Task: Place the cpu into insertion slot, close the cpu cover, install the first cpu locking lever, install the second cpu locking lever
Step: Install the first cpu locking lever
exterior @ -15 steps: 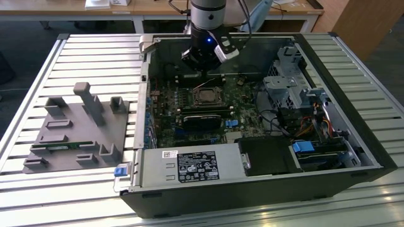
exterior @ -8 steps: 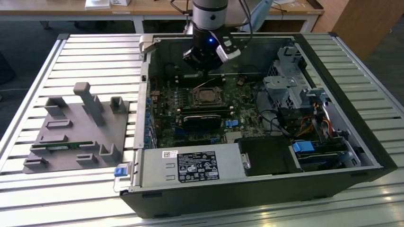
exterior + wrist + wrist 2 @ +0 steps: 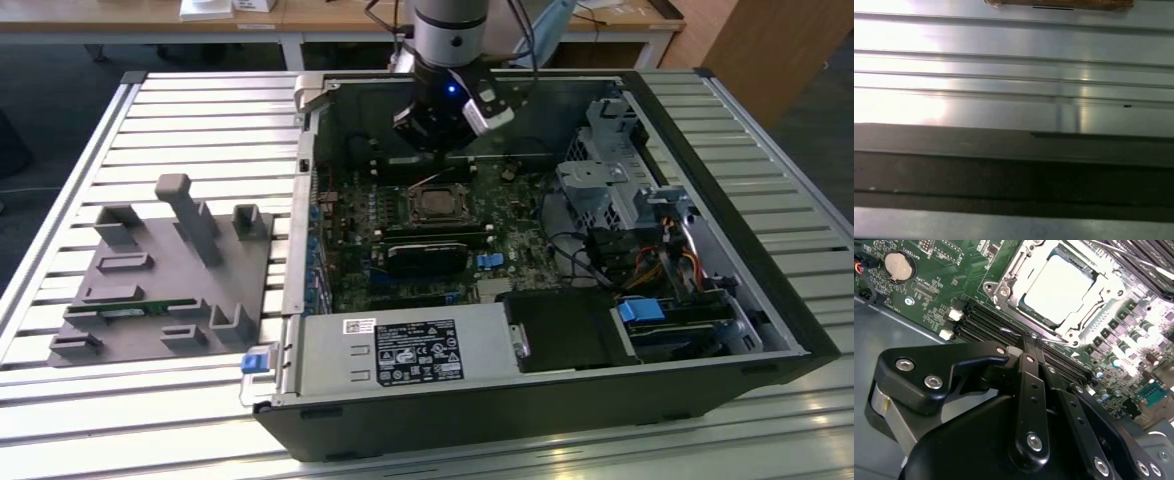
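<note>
gripper [image 3: 1030, 340]: black fingers pressed together at the tips, nothing held between them. in the second wrist view the tips sit right at the edge of the socket, by a thin wire lever.
arm [image 3: 451, 40]: comes down from 12 o'clock in the exterior view into the open computer case [image 3: 787, 330], just past the socket toward 12 o'clock.
cpu [image 3: 1056, 287]: flat, silvery square lying inside the socket, seen through the window of the frame.
cpu cover [image 3: 1004, 290]: shiny metal frame lying flat down around the chip.
insertion slot [image 3: 435, 207]: small square on the green board, near the middle of the case in the exterior view.
memory slots [image 3: 989, 325]: long black rows just beside the socket, their near edge under the gripper tips.
round battery [image 3: 896, 266]: silver coin on the board, well apart from the socket.
grey holder block [image 3: 167, 275]: sits on the ribbed table [image 3: 107, 400] at 9 o'clock from the case.
first wrist view: shiny ribbed metal and a dark band.
</note>
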Tool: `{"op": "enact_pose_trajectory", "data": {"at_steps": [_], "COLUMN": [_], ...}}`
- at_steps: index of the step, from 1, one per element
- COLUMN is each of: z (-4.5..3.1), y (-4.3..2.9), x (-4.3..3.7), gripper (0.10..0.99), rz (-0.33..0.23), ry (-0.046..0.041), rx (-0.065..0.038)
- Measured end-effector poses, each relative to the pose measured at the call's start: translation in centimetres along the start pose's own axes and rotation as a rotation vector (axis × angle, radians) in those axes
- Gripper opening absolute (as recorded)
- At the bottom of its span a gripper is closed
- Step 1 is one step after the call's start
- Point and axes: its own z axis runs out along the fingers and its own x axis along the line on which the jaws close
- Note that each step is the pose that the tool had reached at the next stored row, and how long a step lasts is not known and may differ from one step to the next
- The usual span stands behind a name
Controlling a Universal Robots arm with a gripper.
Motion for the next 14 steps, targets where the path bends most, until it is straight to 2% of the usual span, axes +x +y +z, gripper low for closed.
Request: {"op": "enact_pose_trajectory", "data": {"at_steps": [6, 14], "z": [0.49, 1.09], "y": [0.06, 0.18], "x": [-0.65, -1.09], "gripper": [0.118, 0.118], "rz": [0.0, 0.0], "ry": [0.0007, 0.0012], "rx": [0.0, 0.0]}}
